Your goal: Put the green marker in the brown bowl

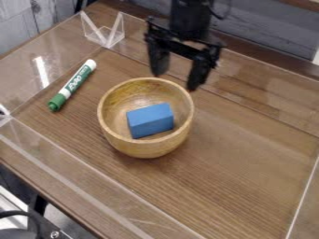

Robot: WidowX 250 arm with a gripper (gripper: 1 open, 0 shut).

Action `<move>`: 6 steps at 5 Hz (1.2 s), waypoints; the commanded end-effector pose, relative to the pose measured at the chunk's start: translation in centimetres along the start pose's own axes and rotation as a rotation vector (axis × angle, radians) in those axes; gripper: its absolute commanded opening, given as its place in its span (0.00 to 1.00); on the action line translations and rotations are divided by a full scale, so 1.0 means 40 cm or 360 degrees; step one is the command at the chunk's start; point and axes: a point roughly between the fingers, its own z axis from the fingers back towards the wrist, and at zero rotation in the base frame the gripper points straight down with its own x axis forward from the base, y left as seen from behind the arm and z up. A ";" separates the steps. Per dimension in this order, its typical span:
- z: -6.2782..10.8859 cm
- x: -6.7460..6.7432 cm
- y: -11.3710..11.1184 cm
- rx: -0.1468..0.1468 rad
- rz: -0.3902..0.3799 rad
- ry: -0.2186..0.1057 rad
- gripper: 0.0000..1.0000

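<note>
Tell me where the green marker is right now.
The green marker lies flat on the table, left of the brown bowl in the camera view, apart from it.

Single fixed cam, high front-oblique, looking down across the table (249,140) toward the arm; mid-range, no second view.

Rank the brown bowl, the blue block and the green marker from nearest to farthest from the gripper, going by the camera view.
From the gripper, open above the bowl's far rim:
1. brown bowl, its far rim just beneath the fingers.
2. blue block, inside the bowl, nearer the camera.
3. green marker, lying on the table left of the bowl.
</note>
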 end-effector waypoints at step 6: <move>0.031 -0.110 0.299 0.0084 0.0018 -0.0238 1.00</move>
